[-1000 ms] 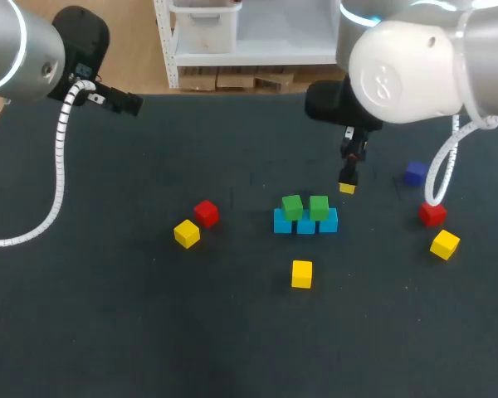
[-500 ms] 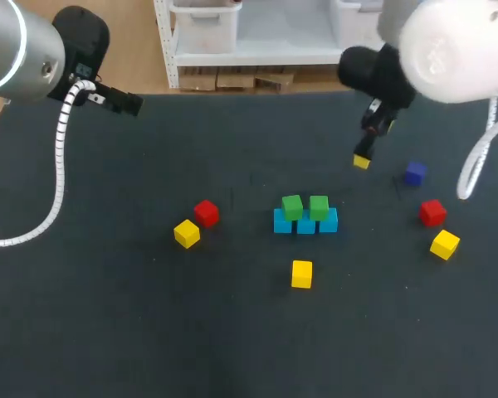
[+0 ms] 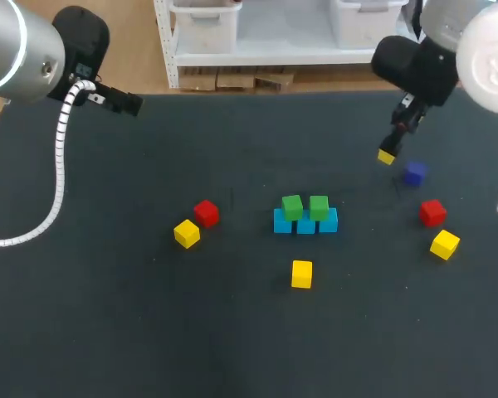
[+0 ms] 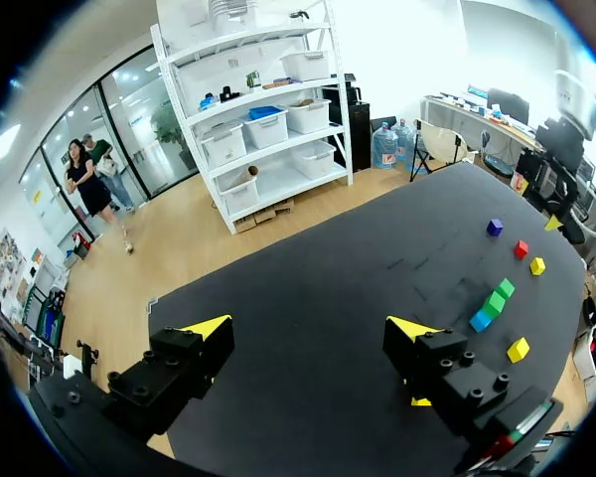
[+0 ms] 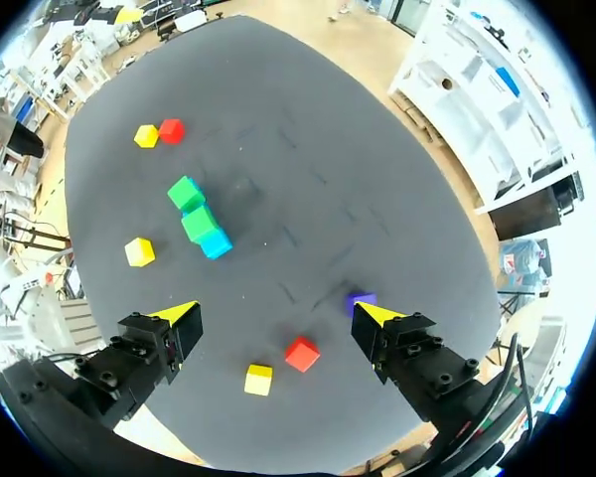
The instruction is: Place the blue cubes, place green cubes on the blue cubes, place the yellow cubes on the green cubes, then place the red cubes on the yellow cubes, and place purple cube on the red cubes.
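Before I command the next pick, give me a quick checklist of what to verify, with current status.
1. Blue cubes in a row: ok.
2. Two green cubes seated on them: ok.
3. Yellow cubes stacked on green: not ok, all three lie loose on the table.
4. Right end effector open, empty: ok.
5. Left end effector open, empty: ok.
6. Level tops on green cubes: cannot tell.

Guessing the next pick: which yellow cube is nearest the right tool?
The yellow cube beside the red cube close to the purple cube; the other two lie farther from the right tool.
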Tool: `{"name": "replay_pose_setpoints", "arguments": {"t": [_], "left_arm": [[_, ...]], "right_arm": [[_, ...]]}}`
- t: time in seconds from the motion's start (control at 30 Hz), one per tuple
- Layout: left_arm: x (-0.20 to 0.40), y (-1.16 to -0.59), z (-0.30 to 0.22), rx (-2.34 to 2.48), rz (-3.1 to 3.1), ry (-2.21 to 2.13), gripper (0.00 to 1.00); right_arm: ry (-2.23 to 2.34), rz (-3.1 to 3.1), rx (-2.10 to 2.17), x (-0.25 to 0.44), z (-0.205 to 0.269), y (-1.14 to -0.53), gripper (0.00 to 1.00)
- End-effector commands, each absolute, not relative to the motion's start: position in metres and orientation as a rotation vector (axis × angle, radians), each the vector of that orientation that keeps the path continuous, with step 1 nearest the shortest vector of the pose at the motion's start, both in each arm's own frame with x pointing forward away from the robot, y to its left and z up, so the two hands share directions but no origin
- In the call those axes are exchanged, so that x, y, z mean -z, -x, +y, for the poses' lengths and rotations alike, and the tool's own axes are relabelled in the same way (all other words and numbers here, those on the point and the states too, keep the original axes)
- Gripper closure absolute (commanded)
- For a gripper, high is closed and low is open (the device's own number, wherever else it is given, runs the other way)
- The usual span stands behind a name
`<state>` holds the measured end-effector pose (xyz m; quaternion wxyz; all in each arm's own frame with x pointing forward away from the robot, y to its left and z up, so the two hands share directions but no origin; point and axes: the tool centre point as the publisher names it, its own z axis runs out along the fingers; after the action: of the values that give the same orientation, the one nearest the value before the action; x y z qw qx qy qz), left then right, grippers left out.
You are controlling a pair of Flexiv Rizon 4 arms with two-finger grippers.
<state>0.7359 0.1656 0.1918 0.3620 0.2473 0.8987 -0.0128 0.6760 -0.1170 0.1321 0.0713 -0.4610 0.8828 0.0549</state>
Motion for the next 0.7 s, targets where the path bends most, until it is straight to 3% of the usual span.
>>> {"name": "replay_pose_setpoints", "arguments": {"t": [0.03,0.7], "left_arm": [[-0.192,-0.737,0.166,0.036,2.315,-0.639,0.0],[-0.192,-0.737,0.166,0.036,2.315,-0.639,0.0]], "right_arm": [[1.384,2.652,-0.171,-0.122,-0.12,-0.669,0.0],[1.339,2.739,-0.145,-0.104,-0.132,-0.663,0.0]]}}
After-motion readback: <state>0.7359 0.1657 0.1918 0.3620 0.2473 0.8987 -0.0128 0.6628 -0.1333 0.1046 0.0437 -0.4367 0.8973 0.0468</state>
